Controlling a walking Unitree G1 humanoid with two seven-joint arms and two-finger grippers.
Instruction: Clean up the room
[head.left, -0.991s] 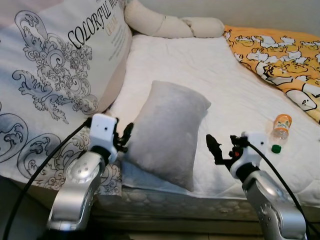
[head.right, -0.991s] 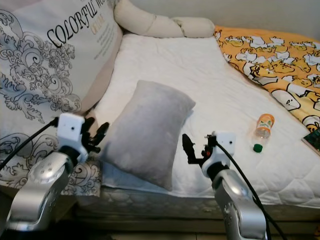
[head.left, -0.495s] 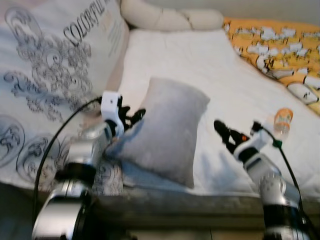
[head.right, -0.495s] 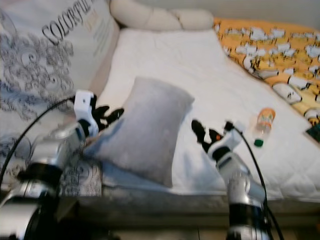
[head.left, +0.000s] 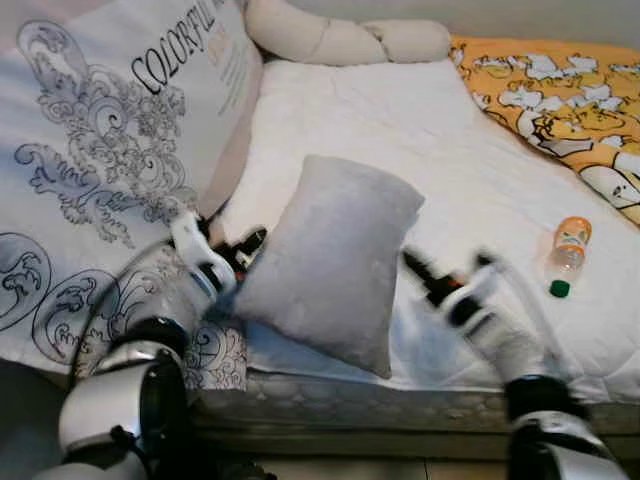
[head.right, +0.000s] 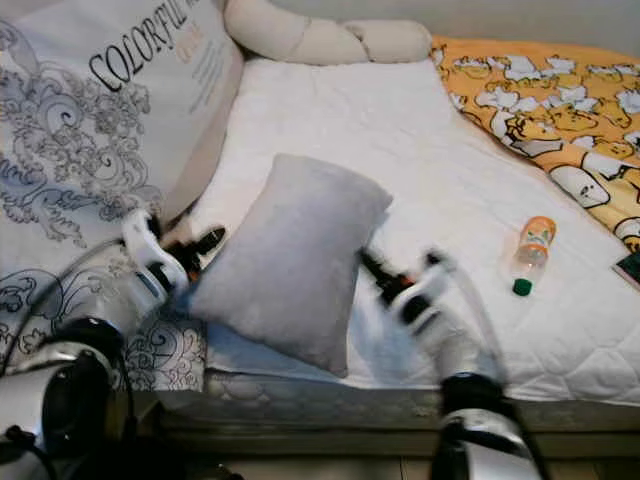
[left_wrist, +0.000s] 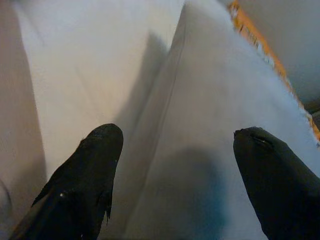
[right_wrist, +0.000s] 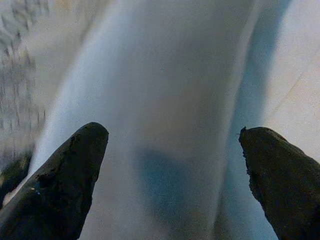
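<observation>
The grey pillow (head.left: 333, 260) lies at an angle on the white mattress (head.left: 400, 130), near its front edge, with its lower corner close to the drop. To my left the big printed cushion (head.left: 110, 150) leans up against the bed, leaving only a narrow gap beside the pillow. To my right the mattress lies open as far as the bottle (head.left: 568, 248) and the orange blanket (head.left: 560, 90).

My left gripper (head.left: 243, 248) is at the pillow's left edge, fingers (left_wrist: 90, 175) spread wide, holding nothing. My right gripper (head.left: 415, 268) is at the pillow's right edge, blurred, fingers (right_wrist: 65, 175) also wide apart and empty, the pillow between them.
</observation>
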